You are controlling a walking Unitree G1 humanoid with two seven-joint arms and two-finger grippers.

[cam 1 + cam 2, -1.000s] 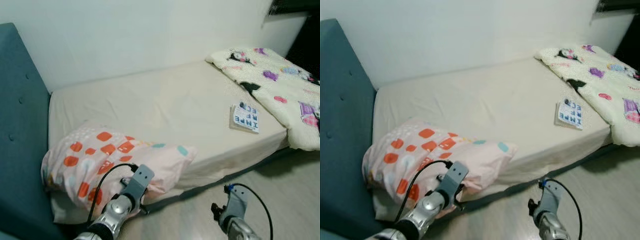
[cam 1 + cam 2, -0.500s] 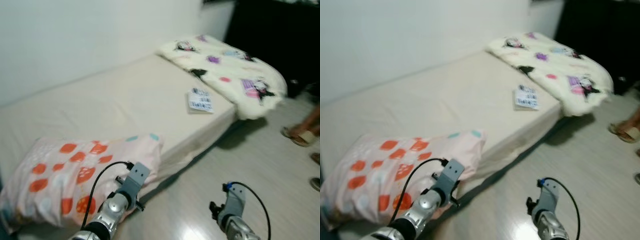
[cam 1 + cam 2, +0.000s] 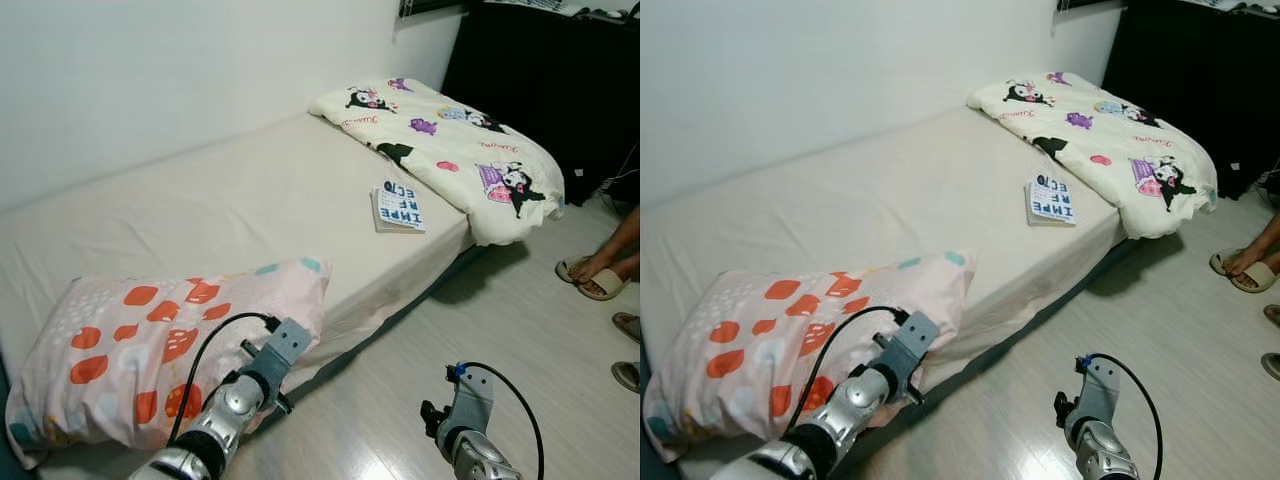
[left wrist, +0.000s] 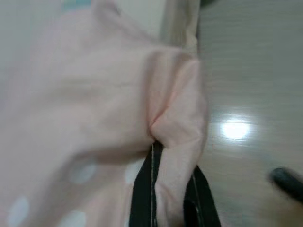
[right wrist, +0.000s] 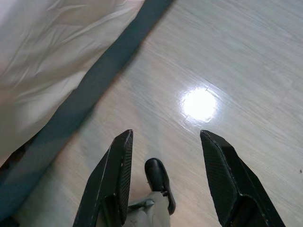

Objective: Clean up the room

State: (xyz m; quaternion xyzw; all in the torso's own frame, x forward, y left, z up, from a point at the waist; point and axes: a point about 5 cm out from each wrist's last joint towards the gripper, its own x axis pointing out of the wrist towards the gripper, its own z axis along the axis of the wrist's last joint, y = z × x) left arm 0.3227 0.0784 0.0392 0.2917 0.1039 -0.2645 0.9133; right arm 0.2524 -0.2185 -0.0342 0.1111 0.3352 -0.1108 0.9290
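A pink pillow with orange spots lies at the near left end of the bed. My left gripper is shut on a fold of the pillow's fabric at its near edge; the left arm reaches up to it. Low on the right, my right gripper hangs open over the pale wooden floor, holding nothing. A book with blue lettering rests near the bed's front edge. A cream cartoon-print blanket is bunched at the far right end of the bed.
A person's feet in sandals stand on the floor at the right edge. Dark furniture lies beyond the blanket. A white wall runs behind the bed. The dark bed base borders the floor beside my right gripper.
The view has swung right: the teal headboard has left the picture and the person's feet and dark furniture have come in. My left gripper stays shut on the pillow; the right arm hangs as before.
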